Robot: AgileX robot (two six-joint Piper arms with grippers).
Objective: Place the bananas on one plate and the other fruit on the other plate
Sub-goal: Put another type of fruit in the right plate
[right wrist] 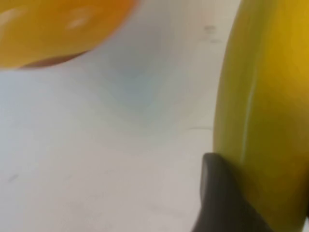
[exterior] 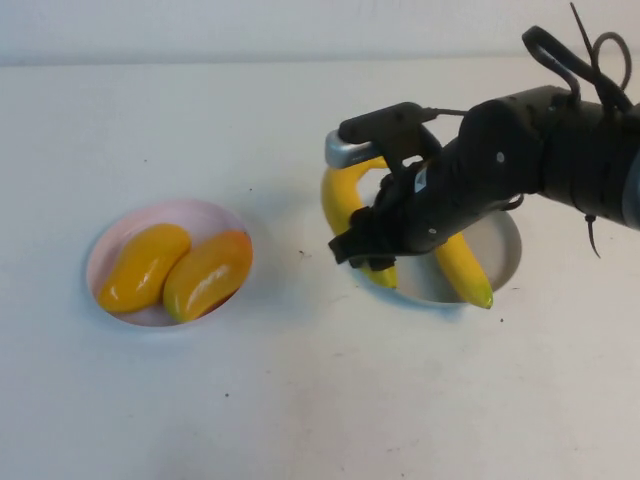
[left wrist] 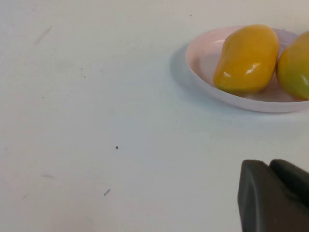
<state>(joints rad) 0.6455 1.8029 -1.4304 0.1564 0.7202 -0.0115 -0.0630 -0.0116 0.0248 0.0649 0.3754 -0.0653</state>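
Two mango-like fruits point(exterior: 145, 265) point(exterior: 208, 272) lie side by side on the pale pink plate point(exterior: 150, 212) at the left. One banana point(exterior: 465, 268) lies in the grey-blue plate point(exterior: 508, 250) at the right. My right gripper point(exterior: 368, 250) is shut on the second banana point(exterior: 338, 200) and holds it over that plate's left rim. In the right wrist view one dark fingertip point(right wrist: 222, 193) presses against this banana point(right wrist: 270, 96). My left gripper point(left wrist: 271, 166) is shut and empty over bare table, near the pink plate point(left wrist: 203, 53) with its mangoes point(left wrist: 246, 58).
The white table point(exterior: 300, 390) stretches around both plates. My right arm point(exterior: 540, 140) reaches in from the right over the grey-blue plate and hides part of it.
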